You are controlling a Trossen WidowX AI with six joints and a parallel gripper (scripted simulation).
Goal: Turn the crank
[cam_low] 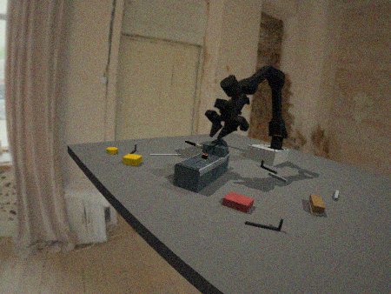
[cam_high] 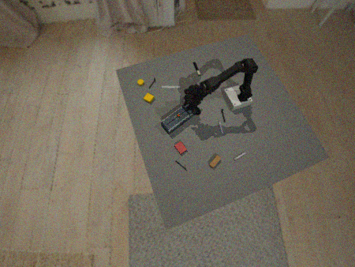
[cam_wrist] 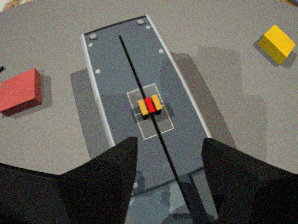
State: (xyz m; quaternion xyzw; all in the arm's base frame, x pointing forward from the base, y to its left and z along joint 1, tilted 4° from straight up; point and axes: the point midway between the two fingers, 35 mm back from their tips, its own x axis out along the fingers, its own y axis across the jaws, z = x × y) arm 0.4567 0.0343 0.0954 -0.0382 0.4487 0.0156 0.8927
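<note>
Cannot see the full crank end of the machine (cam_high: pixel 170 122) (cam_low: pixel 187 176) (cam_wrist: pixel 135 65) from the top: covered by the gripper (cam_high: pixel 193 112) (cam_low: pixel 216 137) (cam_wrist: pixel 170 145). Cannot distinguish the crank handle. Cannot read the exact level of the red pointer (cam_high: pixel 178 115) (cam_low: pixel 204 156) (cam_wrist: pixel 150 105): too small from top and exterior, blurred at the wrist. Cut off by the wrist view's edges: finger bases, machine's near end.

In the wrist view, a gap separates the fingers of the end effector (cam_wrist: pixel 170 141) above the near end of the blue-gray machine (cam_wrist: pixel 117 65). Tabletop (cam_wrist: pixel 60 40) lies between the machine and a red block (cam_wrist: pixel 21 93) at left, a yellow block (cam_wrist: pixel 276 45) at right.
</note>
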